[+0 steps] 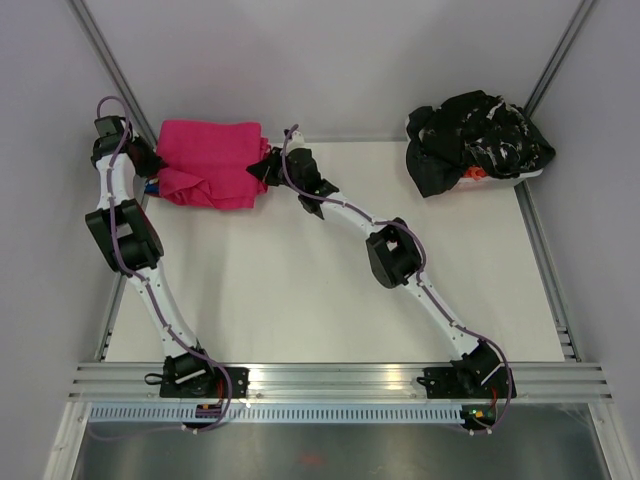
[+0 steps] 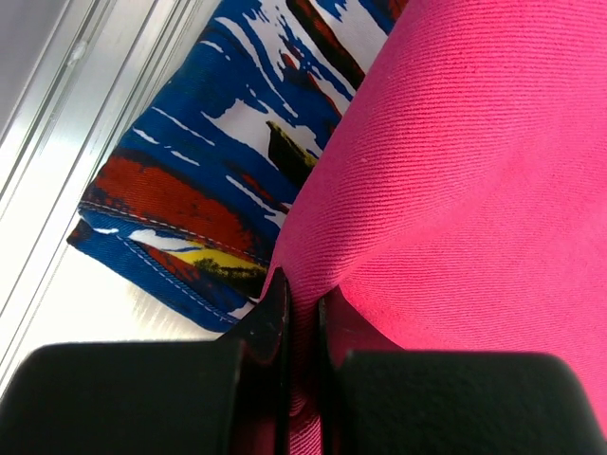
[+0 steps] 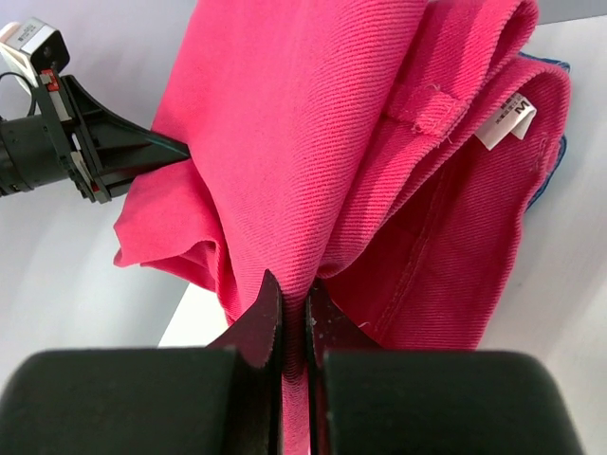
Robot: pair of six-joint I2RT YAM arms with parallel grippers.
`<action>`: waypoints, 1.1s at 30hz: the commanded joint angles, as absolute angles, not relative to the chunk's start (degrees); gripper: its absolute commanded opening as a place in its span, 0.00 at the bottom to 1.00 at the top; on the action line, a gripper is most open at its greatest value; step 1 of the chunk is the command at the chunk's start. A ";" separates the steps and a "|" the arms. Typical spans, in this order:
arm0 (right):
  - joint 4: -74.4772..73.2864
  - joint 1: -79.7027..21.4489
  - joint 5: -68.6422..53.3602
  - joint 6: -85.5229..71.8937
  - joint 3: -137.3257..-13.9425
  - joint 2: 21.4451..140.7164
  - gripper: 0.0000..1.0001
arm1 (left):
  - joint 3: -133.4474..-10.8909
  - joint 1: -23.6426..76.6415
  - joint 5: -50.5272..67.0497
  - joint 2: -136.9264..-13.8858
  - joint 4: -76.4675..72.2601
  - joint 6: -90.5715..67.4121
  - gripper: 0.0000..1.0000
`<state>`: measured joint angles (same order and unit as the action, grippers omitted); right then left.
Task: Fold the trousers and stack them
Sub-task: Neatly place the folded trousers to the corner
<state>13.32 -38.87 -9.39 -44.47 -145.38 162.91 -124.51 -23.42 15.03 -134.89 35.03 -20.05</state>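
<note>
Two arms meet over the trousers (image 1: 208,163), which lie bunched in a folded magenta bundle at the far left corner of the tabletop (image 1: 300,300), on top of a blue, white and red patterned garment (image 2: 209,161). The left end effector (image 2: 299,294) is closed to a narrow slit with a ridge of pink cloth pinched between its tips. The right end effector (image 3: 289,294), on the opposite side of the bundle, is likewise nearly closed on a fold of the same cloth. A heap of black clothes (image 1: 475,140) sits well apart at the far right corner.

The fold looks loose, with layers showing at the waistband end. The likely risk is that either arm pulls away with cloth caught in its tips, dragging the layers open. Uneven release could also slide the bundle off the garment beneath, or shift that garment with it.
</note>
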 commanded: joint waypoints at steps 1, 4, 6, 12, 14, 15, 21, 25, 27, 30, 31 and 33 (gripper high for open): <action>18.72 -36.48 -3.69 -41.14 -149.24 163.04 0.00 | -129.37 -29.00 3.96 -136.05 24.26 -22.06 0.02; 20.38 -36.56 -2.55 -39.56 -150.03 162.69 0.00 | -130.78 -29.09 3.52 -136.15 23.47 -22.67 0.02; 21.88 -36.48 -1.15 -39.29 -150.38 162.07 0.00 | -130.96 -29.09 3.34 -135.71 22.76 -23.11 0.02; 25.40 -36.39 -0.79 -39.20 -149.77 158.91 0.00 | -131.84 -29.36 3.96 -133.07 22.94 -24.08 0.02; 25.84 -36.39 -0.88 -39.29 -149.68 158.55 0.00 | -132.36 -29.44 3.52 -132.28 23.29 -24.08 0.02; 25.84 -36.39 -0.97 -39.46 -149.68 158.55 0.00 | -132.45 -29.44 2.30 -132.10 23.12 -24.08 0.02; 25.66 -36.39 -0.35 -39.20 -149.06 161.10 0.00 | -132.98 -31.55 0.26 -133.06 22.32 -24.61 0.02; 25.58 -36.30 2.72 -39.20 -149.76 164.17 0.00 | -131.49 -31.99 0.61 -134.29 19.52 -24.96 0.02; 25.58 -36.30 2.90 -39.11 -150.12 164.88 0.00 | -131.22 -31.99 1.75 -135.95 18.29 -25.66 0.02; 25.31 -36.21 2.81 -37.80 -149.77 165.76 0.00 | -130.17 -32.08 3.33 -137.63 14.86 -27.24 0.02; 25.14 -36.21 2.73 -37.36 -149.59 165.85 0.00 | -129.99 -31.99 3.69 -138.59 14.16 -27.51 0.02; 25.14 -36.30 2.64 -36.30 -148.71 165.85 0.00 | -129.82 -31.90 4.65 -139.22 12.32 -27.86 0.02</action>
<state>20.47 -39.97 -4.08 -39.92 -146.67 166.06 -128.57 -24.18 17.12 -137.40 31.44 -26.00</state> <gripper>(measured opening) 0.048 0.088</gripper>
